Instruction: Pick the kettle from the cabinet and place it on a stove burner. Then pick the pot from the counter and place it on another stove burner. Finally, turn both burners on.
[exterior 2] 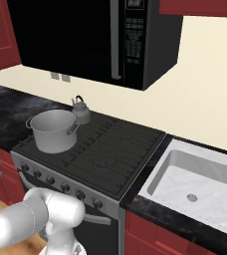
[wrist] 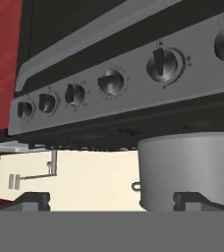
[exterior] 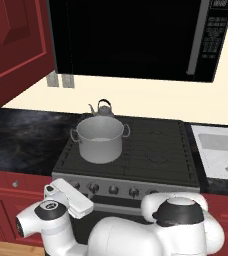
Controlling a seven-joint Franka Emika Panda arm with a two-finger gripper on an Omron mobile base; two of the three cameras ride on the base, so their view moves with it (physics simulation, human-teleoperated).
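Item: my pot [exterior: 100,140], wide silver-grey cylinder with two small loop handles, on the front-left stove burner [exterior: 93,152], grey spouted kettle [exterior: 102,108] on the burner behind it; my tool [wrist: 111,199] fully open, holding nothing.

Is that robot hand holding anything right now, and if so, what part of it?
Nothing is held. The gripper is open in front of the stove's knob row, and the pot and kettle sit on the stove burners.

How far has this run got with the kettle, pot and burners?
Both placements look done: the kettle sits on a rear-left burner and the pot on the front-left one. The open gripper faces the stove knobs, inverted in the hand view. Turning both burners on remains; no flames show.
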